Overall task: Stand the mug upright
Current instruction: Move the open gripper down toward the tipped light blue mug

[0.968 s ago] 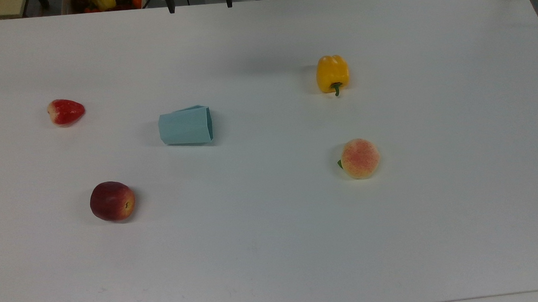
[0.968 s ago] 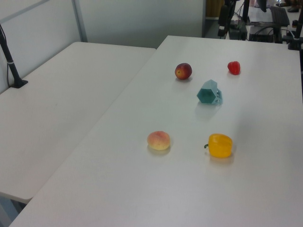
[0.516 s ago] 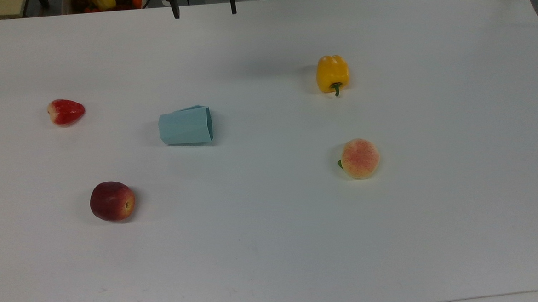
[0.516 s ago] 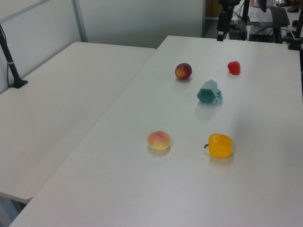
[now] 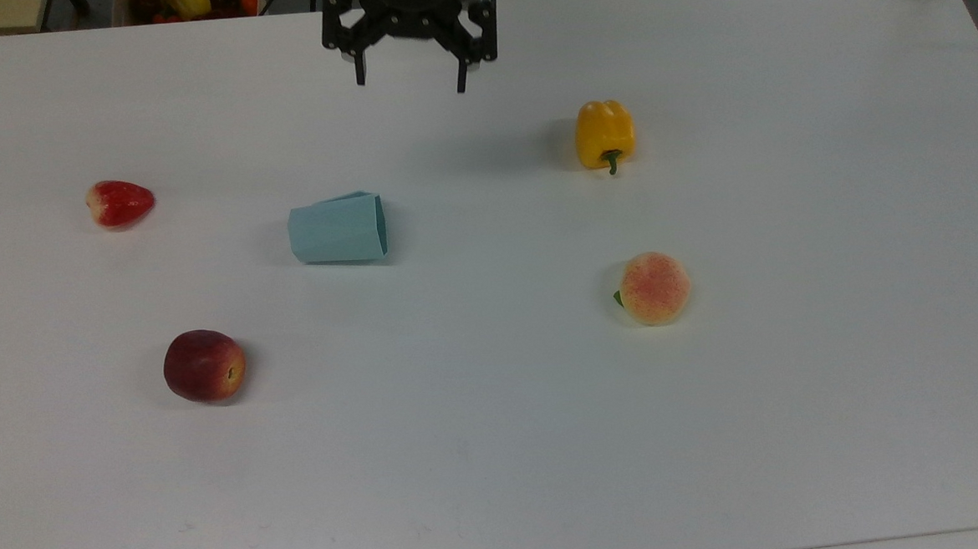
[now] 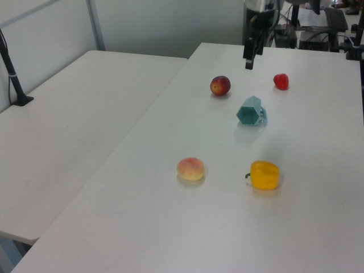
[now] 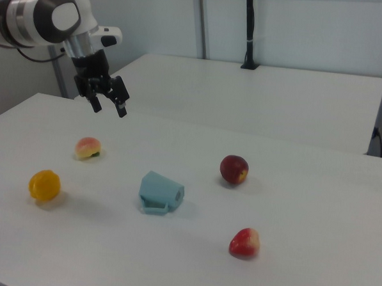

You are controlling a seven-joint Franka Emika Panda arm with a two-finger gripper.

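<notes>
Mug position: one mug [image 5: 338, 228] is seen lying on its side on the white surface [image 5: 498, 441], well apart from every fruit; it is taken as the landmark below.
Mug axis: in the top view the long axis runs across the picture, with the wide hexagonal rim turned to the top view's right and the narrower base to the top view's left.
Mug in the left view: the mug [image 6: 250, 110] is shown with its dark open mouth facing the camera.
Mug in the right view: the mug [image 7: 161, 192] is shown with its small tab lying on the surface at the near side.
Gripper: one gripper [image 5: 410, 79] is held above the surface, up and slightly right of the mug in the top view, not touching it; its two fingers are spread wide and nothing is held between them.
Gripper in other views: the gripper [image 7: 107, 106] is seen up and left of the mug in the right view, and the gripper [image 6: 249, 63] just above the mug in the left view.
Count: one strawberry [image 5: 119, 203], left of the mug in the top view.
Count: one apple [image 5: 204, 366], below and left of the mug.
Count: one yellow pepper [image 5: 605, 134], right of the mug and slightly higher.
Count: one peach [image 5: 654, 288], right of the mug and lower.
Writing: no brand, label or lettering can be read on the mug.
</notes>
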